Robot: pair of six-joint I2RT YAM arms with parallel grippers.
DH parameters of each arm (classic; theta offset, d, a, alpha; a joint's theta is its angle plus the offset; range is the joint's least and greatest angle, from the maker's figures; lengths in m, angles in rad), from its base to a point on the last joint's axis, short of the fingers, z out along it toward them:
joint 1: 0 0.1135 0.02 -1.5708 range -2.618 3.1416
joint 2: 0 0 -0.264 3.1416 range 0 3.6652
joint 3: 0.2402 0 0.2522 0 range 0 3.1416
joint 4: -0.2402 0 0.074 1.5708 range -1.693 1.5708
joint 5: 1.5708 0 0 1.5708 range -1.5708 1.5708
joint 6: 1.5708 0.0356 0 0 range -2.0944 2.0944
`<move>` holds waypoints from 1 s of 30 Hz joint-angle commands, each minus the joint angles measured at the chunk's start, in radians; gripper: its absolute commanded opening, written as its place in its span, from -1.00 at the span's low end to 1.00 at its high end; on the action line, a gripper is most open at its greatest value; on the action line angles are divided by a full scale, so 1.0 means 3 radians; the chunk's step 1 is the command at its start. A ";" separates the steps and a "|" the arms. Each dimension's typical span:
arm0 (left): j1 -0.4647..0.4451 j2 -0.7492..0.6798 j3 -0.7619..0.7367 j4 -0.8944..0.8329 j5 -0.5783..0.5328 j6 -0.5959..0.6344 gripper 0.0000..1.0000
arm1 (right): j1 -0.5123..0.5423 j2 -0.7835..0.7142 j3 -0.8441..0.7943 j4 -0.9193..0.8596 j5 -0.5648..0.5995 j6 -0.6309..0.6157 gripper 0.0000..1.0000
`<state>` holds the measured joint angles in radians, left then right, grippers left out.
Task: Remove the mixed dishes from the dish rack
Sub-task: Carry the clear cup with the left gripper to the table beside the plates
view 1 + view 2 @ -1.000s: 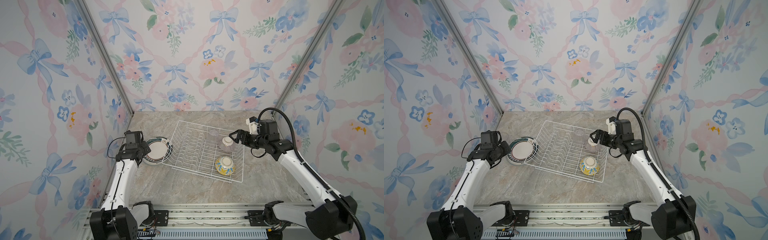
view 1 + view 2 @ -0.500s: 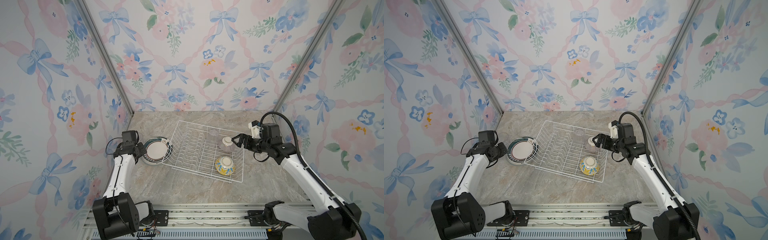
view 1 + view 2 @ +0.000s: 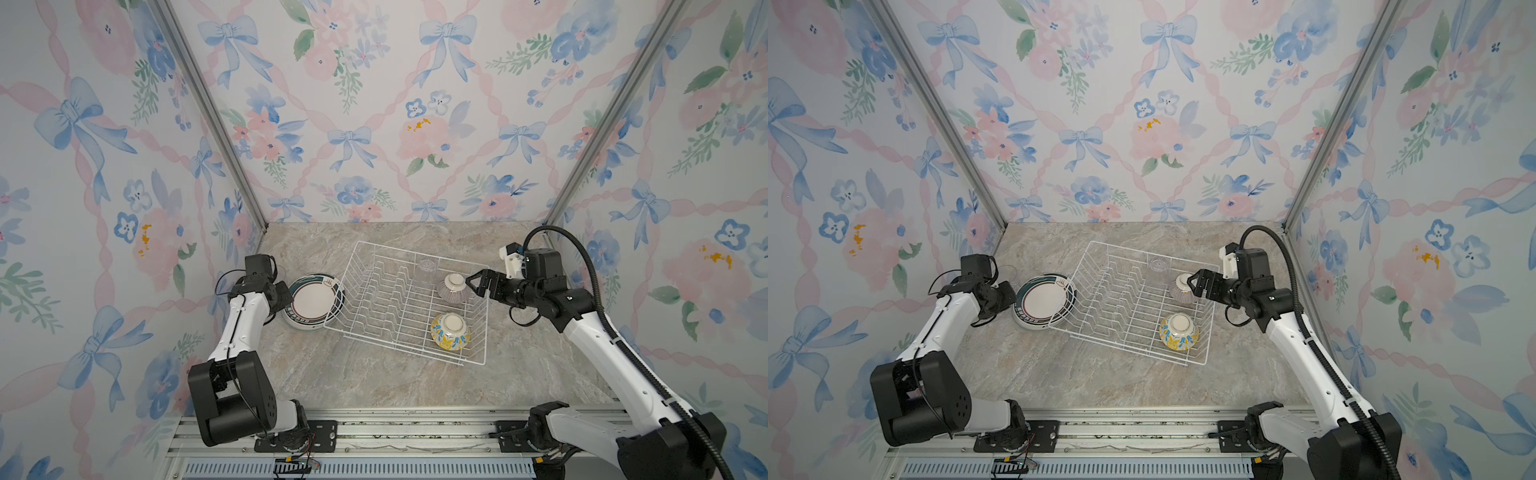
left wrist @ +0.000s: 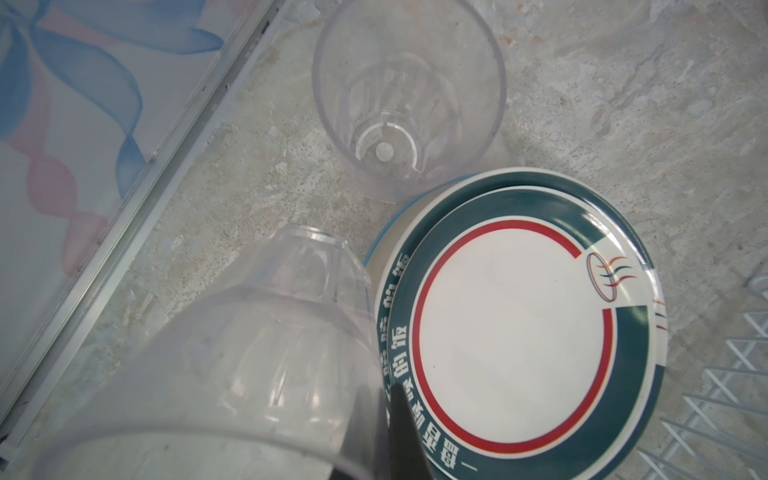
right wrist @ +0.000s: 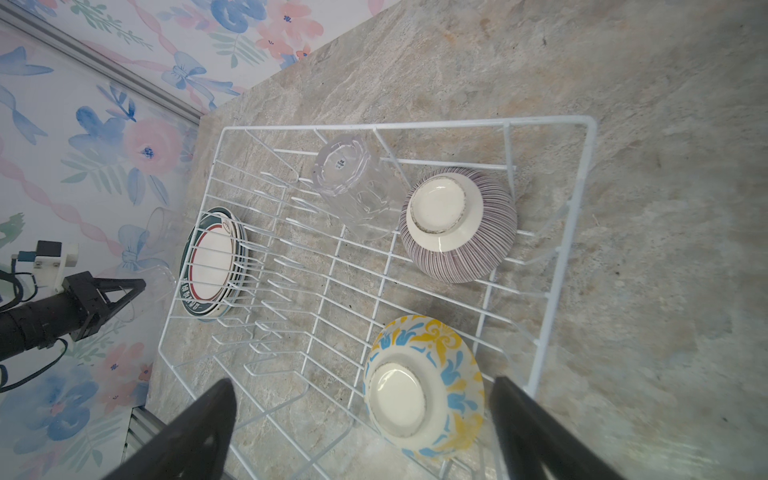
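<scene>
Cup (image 4: 257, 345) pinched by left gripper (image 3: 284, 296) needs setting down left; right gripper (image 3: 473, 284), jaws spread, must straddle striped bowl (image 3: 453, 287).

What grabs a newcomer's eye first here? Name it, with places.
The white wire dish rack at centre, holding an upturned purple-striped bowl, a yellow-blue floral bowl and a glass. Left of it lies a stack of green-rimmed plates; beside that the left gripper grips a clear cup, while the open right gripper hovers at the striped bowl.
</scene>
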<state>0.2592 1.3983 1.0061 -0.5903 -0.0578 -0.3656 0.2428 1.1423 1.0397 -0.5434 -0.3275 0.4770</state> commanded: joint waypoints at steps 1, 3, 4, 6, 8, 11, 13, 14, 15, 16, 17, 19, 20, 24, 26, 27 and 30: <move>0.0031 0.0093 0.0127 0.0024 0.0048 0.0088 -1.00 | -0.0037 -0.0082 -0.0060 -0.0091 0.0066 -0.0081 0.94; 0.0036 0.0145 0.0155 0.0020 0.0044 0.0104 -1.00 | -0.0047 -0.0093 -0.0080 -0.0096 0.0083 -0.0085 0.93; 0.0037 0.0169 0.0166 0.0020 0.0040 0.0109 -1.00 | -0.0058 -0.0099 -0.0091 -0.0098 0.0084 -0.0087 0.94; 0.0041 0.0201 0.0187 0.0019 0.0034 0.0114 -1.00 | -0.0072 -0.0104 -0.0101 -0.0101 0.0085 -0.0092 0.94; 0.0041 0.0236 0.0204 0.0014 0.0042 0.0124 -1.00 | -0.0092 -0.0109 -0.0111 -0.0114 0.0079 -0.0107 0.94; 0.0046 0.0262 0.0202 0.0011 -0.0005 0.0137 -1.00 | -0.0106 -0.0128 -0.0121 -0.0141 0.0073 -0.0130 0.94; 0.0046 0.0277 0.0202 0.0012 -0.0026 0.0144 -1.00 | -0.0114 -0.0146 -0.0138 -0.0156 0.0073 -0.0133 0.94; 0.0047 0.0288 0.0198 0.0010 -0.0025 0.0142 -0.94 | -0.0120 -0.0156 -0.0147 -0.0166 0.0072 -0.0133 0.94; 0.0048 0.0297 0.0199 0.0009 -0.0018 0.0140 -0.85 | -0.0125 -0.0161 -0.0147 -0.0176 0.0074 -0.0136 0.94; 0.0046 0.0306 0.0195 0.0002 -0.0006 0.0144 -0.82 | -0.0128 -0.0171 -0.0154 -0.0186 0.0071 -0.0138 0.94; 0.0046 0.0307 0.0190 0.0003 0.0007 0.0143 -0.79 | -0.0129 -0.0181 -0.0162 -0.0192 0.0069 -0.0138 0.94; 0.0046 0.0319 0.0190 0.0005 0.0000 0.0145 -0.61 | -0.0129 -0.0196 -0.0173 -0.0196 0.0064 -0.0125 0.94; 0.0046 0.0326 0.0190 0.0009 -0.0002 0.0142 -0.54 | -0.0129 -0.0206 -0.0177 -0.0205 0.0056 -0.0119 0.94; 0.0046 0.0351 0.0212 0.0004 0.0078 0.0136 -0.30 | -0.0132 -0.0204 -0.0157 -0.0252 0.0074 -0.0117 0.94; 0.0047 0.0298 0.0217 0.0001 0.0172 0.0125 0.06 | -0.0134 -0.0216 -0.0128 -0.0284 0.0074 -0.0110 0.94; 0.0046 0.0260 0.0218 0.0007 0.0197 0.0125 0.18 | -0.0132 -0.0222 -0.0119 -0.0290 0.0074 -0.0105 0.94; 0.0044 0.0116 0.0224 0.0009 0.0233 0.0132 0.41 | -0.0129 -0.0240 -0.0108 -0.0300 0.0089 -0.0079 0.94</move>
<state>0.2691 1.4826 1.0496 -0.5892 -0.0193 -0.3344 0.2108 1.0882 1.0054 -0.5983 -0.3119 0.4553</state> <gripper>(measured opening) 0.686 0.968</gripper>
